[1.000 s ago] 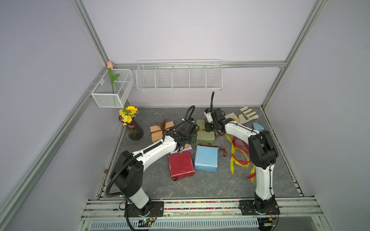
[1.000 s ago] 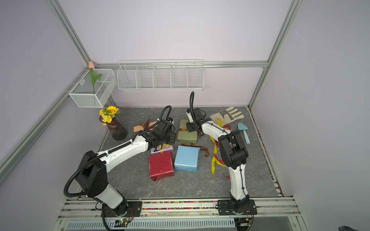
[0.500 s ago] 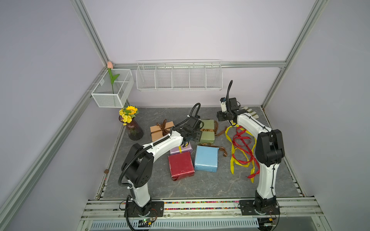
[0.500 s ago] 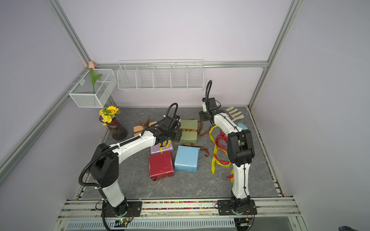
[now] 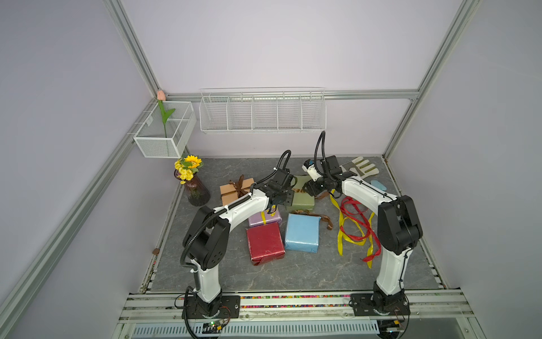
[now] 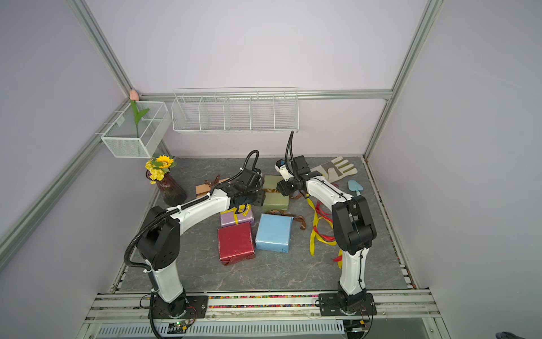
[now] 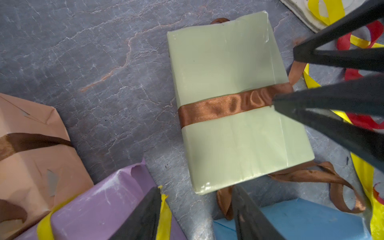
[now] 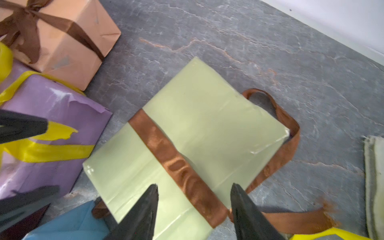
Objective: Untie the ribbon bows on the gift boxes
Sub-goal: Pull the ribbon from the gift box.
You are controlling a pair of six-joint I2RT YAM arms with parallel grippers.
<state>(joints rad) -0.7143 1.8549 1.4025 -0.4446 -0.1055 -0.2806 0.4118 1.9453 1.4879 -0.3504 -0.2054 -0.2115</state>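
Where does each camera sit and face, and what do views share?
Top views: high above the metal base rail, looking down on the grey stone-look tabletop; left arm and right arm whole.
Left wrist: arm-mounted, facing down at the olive green paper-wrapped box; open left gripper shows.
Right wrist: arm-mounted, over that box; open right gripper frames its brown satin ribbon.
Both wrist views share box and ribbon.

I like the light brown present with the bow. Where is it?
In both top views the tan box sits toward the back on the robot's left, beside the flower vase and behind the lilac box.
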